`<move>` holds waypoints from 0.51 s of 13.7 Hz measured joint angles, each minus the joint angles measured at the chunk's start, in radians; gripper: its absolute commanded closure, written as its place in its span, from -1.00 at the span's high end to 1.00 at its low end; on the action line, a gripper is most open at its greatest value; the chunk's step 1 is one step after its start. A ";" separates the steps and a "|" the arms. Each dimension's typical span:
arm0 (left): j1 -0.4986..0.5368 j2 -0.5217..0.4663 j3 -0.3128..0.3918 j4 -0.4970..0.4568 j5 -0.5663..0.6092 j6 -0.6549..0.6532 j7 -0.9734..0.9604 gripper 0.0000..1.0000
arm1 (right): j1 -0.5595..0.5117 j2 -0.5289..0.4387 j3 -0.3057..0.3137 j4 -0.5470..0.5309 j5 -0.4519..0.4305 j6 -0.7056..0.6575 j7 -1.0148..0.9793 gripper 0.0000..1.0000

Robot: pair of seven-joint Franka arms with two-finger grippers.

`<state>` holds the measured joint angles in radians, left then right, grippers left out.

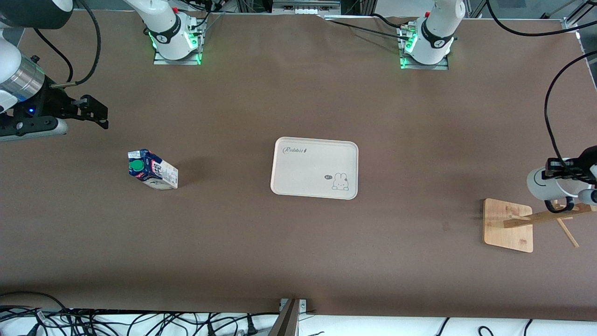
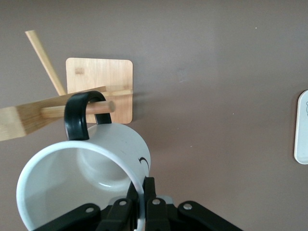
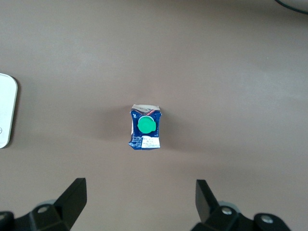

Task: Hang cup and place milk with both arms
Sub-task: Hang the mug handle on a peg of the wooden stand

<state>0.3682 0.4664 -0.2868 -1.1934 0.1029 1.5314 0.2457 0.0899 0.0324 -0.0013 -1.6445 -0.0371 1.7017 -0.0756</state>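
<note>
Wooden rack, left gripper pinching cup rim — handle over peg, right gripper spread above milk.

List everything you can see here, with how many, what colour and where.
milk carton: one, dark blue with green cap, upright on the table toward the right arm's end.
tray: one, cream with a rabbit print, mid-table.
mug rack: one, light wood, toward the left arm's end.
mug: one, white with black handle, handle looped over a rack peg.
table: one, brown.
right tool: one, black, open, above the carton.
left tool: one, black, shut on the mug's rim.
</note>
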 measured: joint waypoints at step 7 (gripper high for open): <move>0.010 0.000 -0.002 0.003 0.000 0.000 0.007 1.00 | -0.001 0.000 0.000 0.000 0.000 0.001 0.000 1.00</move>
<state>0.3785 0.4664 -0.2888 -1.1901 0.1030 1.5314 0.2523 0.0890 0.0324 -0.0013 -1.6443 -0.0371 1.7023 -0.0756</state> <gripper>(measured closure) 0.515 0.000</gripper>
